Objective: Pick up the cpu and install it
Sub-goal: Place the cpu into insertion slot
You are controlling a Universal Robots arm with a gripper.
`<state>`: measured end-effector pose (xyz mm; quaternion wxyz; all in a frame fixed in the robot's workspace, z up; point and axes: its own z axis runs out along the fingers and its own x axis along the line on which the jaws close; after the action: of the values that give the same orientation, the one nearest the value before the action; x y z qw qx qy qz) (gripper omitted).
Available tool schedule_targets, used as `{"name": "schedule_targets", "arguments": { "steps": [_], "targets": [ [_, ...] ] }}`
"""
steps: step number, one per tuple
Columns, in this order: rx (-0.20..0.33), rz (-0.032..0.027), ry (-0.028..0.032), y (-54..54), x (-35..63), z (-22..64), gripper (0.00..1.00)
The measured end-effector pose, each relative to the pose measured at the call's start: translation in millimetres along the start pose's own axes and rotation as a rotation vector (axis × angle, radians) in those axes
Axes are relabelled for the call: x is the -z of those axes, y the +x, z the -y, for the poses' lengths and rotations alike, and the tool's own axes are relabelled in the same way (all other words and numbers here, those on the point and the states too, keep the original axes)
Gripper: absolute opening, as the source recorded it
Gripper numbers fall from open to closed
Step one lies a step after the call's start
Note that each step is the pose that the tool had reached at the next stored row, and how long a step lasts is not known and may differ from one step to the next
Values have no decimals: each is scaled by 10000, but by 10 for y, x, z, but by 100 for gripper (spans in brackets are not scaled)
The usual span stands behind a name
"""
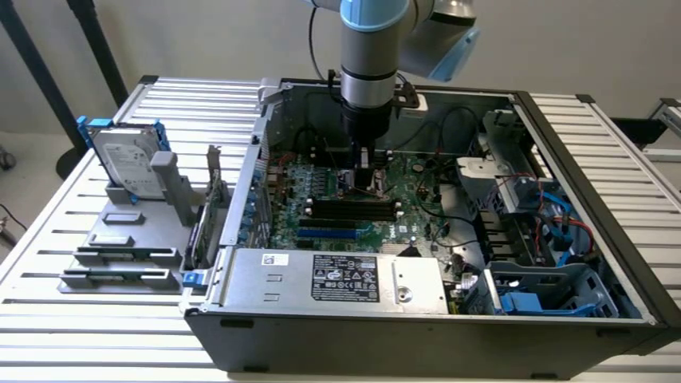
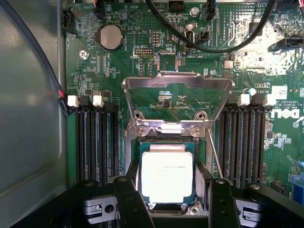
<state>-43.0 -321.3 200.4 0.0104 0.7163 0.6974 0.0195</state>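
The pincer point(image 2: 168, 199) stands wide with a finger on each side of the cpu point(image 2: 167, 176), which seems to lie in its socket under the lifted metal frame point(image 2: 176, 88), so it fits flat.

Pincer point(image 2: 168, 209) fingertips in view

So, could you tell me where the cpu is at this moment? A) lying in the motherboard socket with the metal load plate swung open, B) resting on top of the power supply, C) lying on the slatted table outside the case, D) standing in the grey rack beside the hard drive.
A: the cpu lies flat in the socket, between the fingers of the gripper, with the load plate raised open behind it.
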Motion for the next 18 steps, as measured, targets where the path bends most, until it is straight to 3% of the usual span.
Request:
{"name": "schedule_targets", "arguments": {
  "steps": [18],
  "targets": [
    [-87,78,4,0,-21,-3,55]
  ]
}}
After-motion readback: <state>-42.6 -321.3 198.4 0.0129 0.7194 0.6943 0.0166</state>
